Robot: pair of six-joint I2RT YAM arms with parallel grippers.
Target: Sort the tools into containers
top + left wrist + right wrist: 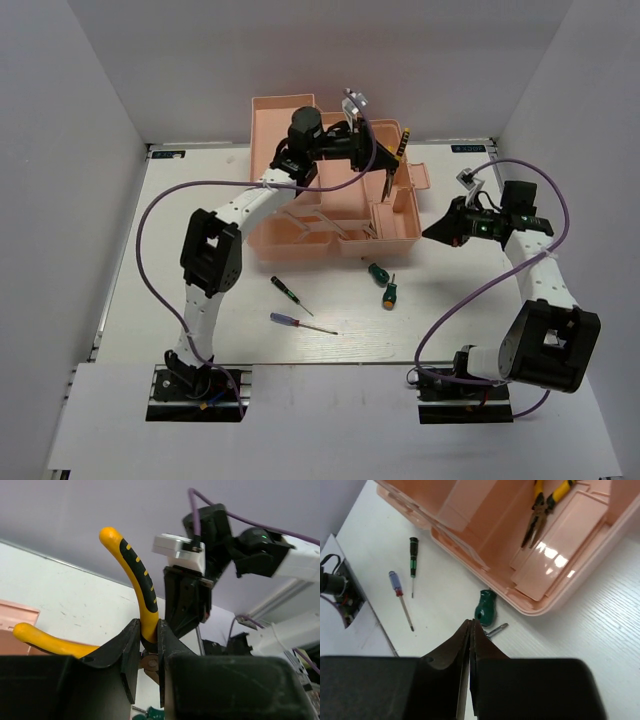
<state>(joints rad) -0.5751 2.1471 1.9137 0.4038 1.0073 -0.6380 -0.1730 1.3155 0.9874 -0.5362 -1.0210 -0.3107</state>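
With my left gripper (149, 630) pinching one pliers (140, 580) above the toolbox (270, 120) and my right gripper (471, 630) pressed together and empty, four screwdrivers (377, 271) on the table (130, 260) await sorting, and the second pliers is boxed.

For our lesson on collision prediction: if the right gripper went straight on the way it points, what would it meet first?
Probably the green-handled screwdriver on the table just ahead of the right gripper; if it passes above, the wall of the pink toolbox. Depth is unclear.
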